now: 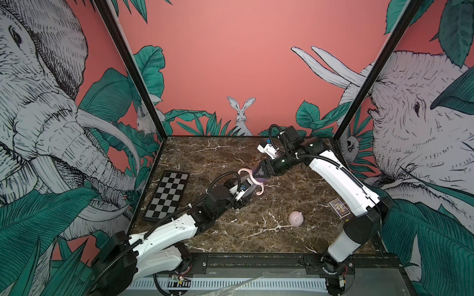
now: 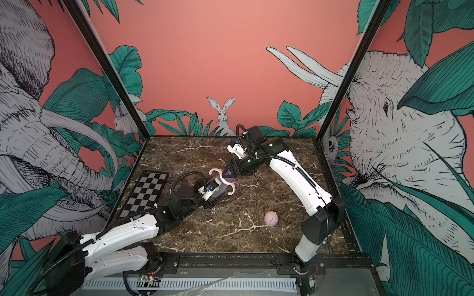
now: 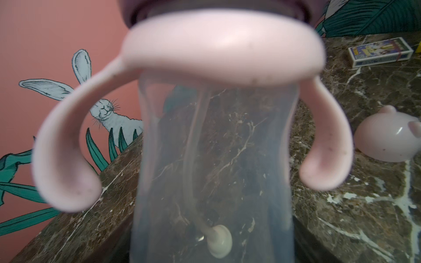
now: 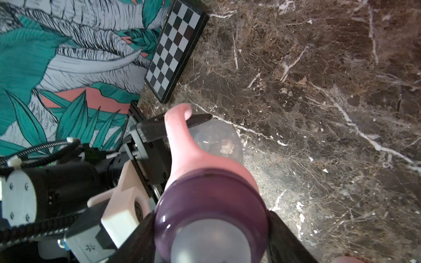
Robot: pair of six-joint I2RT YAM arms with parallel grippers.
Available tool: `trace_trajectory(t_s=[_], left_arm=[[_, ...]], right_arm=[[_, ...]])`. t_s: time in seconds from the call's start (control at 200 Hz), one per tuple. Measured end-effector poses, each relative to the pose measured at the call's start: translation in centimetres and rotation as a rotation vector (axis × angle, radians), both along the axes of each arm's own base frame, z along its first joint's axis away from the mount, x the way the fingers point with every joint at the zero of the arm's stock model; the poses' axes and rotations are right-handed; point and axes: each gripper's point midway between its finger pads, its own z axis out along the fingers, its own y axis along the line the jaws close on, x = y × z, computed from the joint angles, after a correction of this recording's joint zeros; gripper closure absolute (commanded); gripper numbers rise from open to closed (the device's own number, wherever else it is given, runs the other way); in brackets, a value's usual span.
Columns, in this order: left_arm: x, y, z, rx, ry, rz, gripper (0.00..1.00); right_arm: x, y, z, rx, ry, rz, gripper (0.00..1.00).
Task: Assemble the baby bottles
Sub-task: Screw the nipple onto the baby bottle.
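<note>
Legible text: none in any view.

Box [image 3: 380, 52], left wrist view: printed label in blue, yellow and white, with a picture at its middle and bands of lettering along the edges. The lettering is too small and blurred to read. The same box in a top view [image 1: 339, 207] shows coloured print, also unreadable.

White mount [image 4: 84, 242], right wrist view: one small dark star-shaped mark [image 4: 90, 247] made of radiating dots.

Board [image 1: 166, 196], both top views: black and white squares only.
</note>
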Motion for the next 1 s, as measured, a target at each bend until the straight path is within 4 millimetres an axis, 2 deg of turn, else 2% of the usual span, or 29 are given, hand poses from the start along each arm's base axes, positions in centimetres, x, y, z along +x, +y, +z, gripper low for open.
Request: trace_trajectory(t_s=[0.215, 0.67, 0.715, 0.785, 0.94, 1.0], left_arm=[[1.1, 0.5, 0.4, 0.044, -0.102, 0.105, 0.61], [2.8, 1.7, -0.1, 0.193, -0.251, 0.282, 0.61], [2.8, 1.9, -0.2, 0.200, -0.252, 0.290, 0.61], [2.9, 2.1, -0.3, 0.205, -0.252, 0.301, 0.61], [2.8, 2.1, -0.2, 0.187, -0.243, 0.300, 0.61], [2.5, 1.3, 0.2, 0.154, -0.234, 0.260, 0.61]], right_arm=[[1.0, 0.3, 0.1, 0.049, 0.041, -0.132, 0.57], [2.7, 1.1, -1.5, 0.131, 0.197, -0.341, 0.55], [2.9, 1.2, -1.7, 0.143, 0.210, -0.358, 0.51], [3.2, 1.4, -1.8, 0.159, 0.219, -0.375, 0.37], [3.4, 1.4, -1.6, 0.168, 0.223, -0.386, 0.21], [3.3, 1.5, -1.3, 0.159, 0.218, -0.371, 0.16]])
